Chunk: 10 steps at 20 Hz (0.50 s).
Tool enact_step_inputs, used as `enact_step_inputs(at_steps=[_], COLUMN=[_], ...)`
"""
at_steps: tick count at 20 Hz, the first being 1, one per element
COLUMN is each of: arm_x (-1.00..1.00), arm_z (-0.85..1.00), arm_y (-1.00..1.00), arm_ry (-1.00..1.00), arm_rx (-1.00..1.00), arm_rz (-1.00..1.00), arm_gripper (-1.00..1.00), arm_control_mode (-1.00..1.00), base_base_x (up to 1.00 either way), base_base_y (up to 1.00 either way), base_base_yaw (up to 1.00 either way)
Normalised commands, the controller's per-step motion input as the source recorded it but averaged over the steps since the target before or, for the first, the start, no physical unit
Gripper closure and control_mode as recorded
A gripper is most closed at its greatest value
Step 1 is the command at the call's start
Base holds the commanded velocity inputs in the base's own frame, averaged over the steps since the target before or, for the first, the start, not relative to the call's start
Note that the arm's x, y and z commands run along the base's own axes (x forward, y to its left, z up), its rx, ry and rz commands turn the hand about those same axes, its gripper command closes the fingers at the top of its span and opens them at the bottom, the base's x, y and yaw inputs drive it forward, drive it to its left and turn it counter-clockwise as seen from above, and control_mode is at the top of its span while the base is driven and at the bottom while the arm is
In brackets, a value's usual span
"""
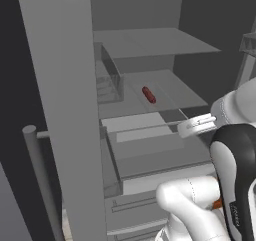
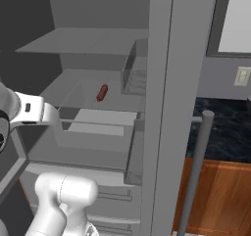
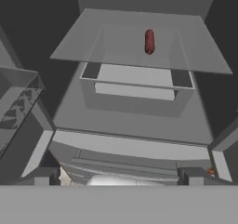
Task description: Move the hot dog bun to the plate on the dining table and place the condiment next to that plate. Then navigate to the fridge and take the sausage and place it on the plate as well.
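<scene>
The fridge (image 1: 150, 50) stands open in front of me, grey inside, with its door (image 1: 60, 110) swung out. A short dark red-brown sausage (image 1: 148, 95) (image 2: 102, 92) (image 3: 149, 41) lies alone on the middle glass shelf (image 3: 139, 60), toward the front. My gripper (image 3: 118, 177) is open, its two dark fingertips (image 3: 42, 176) far apart with nothing between them. It hangs in front of the fridge, higher than the shelf and well short of the sausage. The white hand (image 1: 197, 125) (image 2: 34, 111) reaches toward the opening. The hot dog bun, plate and condiment are out of view.
A drawer (image 3: 135, 90) sits under the sausage's shelf, with an upper shelf (image 1: 155, 42) above. The door carries a clear bin (image 2: 135, 73) and a long bar handle (image 2: 196, 171). A black marbled top on a wooden base (image 2: 220, 191) lies right of the door.
</scene>
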Motion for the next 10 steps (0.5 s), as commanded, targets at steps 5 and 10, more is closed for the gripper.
enact_step_inputs(at_steps=[5,10], arm_x=[0.75,0.93], arm_z=[0.0,-0.05], arm_y=[-0.04,-0.07], arm_ry=[0.01,0.0], arm_rx=[0.0,0.0], arm_rz=[-0.04,-0.08], arm_gripper=[-1.0,-1.0], arm_control_mode=[-1.0,-1.0], base_base_x=[0.15,0.0], base_base_y=[0.0,0.0], base_base_yaw=[-0.01,0.0])
